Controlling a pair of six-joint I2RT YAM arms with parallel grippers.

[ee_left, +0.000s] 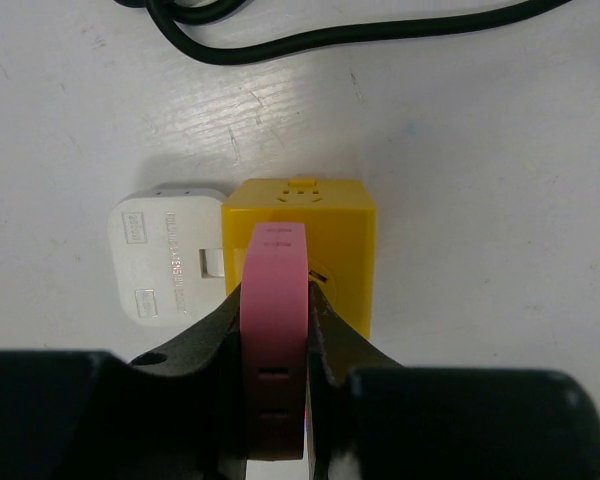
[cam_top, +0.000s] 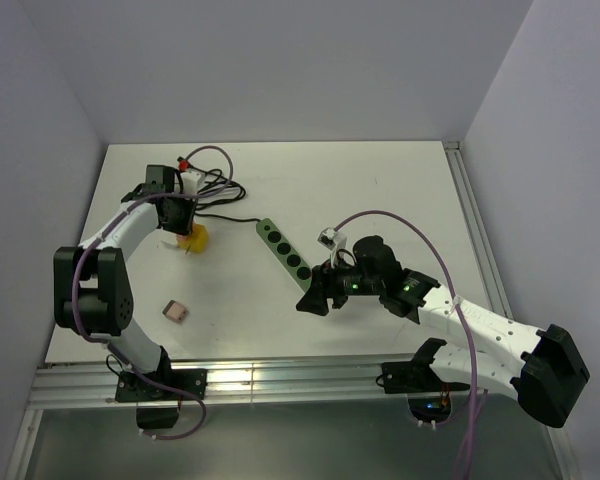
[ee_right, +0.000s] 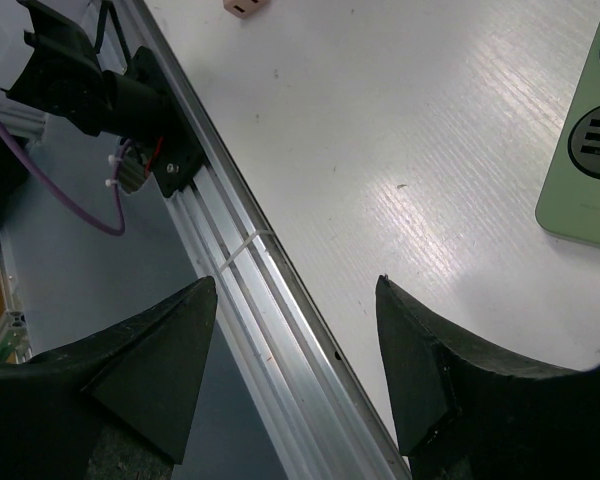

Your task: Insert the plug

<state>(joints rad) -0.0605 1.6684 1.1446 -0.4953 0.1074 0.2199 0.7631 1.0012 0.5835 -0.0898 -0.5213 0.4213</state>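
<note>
While the left gripper [ee_left: 275,297] is clamping a flat pink plastic piece [ee_left: 275,255] between its nearly closed black fingers, that piece is pressing end-on against the near face of a yellow plastic cube adapter [ee_left: 338,225]. A white three-pin plug body [ee_left: 168,255] is sitting flush against the cube's left side, touching it. Whether the pink piece is actually sitting in a socket of the cube cannot be told, because the piece itself is covering the contact.

All of this is lying on the white table [cam_top: 380,190], off to the left of the far end of the long pale-green power strip [cam_top: 283,248], which is lying diagonally mid-table. A black cable [ee_left: 310,40] is curling on the table just beyond the cube, on the side away from the arms.

At the strip's near end, the right gripper [ee_right: 295,284] is hovering just beside it with its fingers spread wide and nothing between them; only bare table and the aluminium rail [ee_right: 250,300] at the table's edge are showing in the gap. A small pink block [cam_top: 175,311] is lying well to the left of the strip's near end.
</note>
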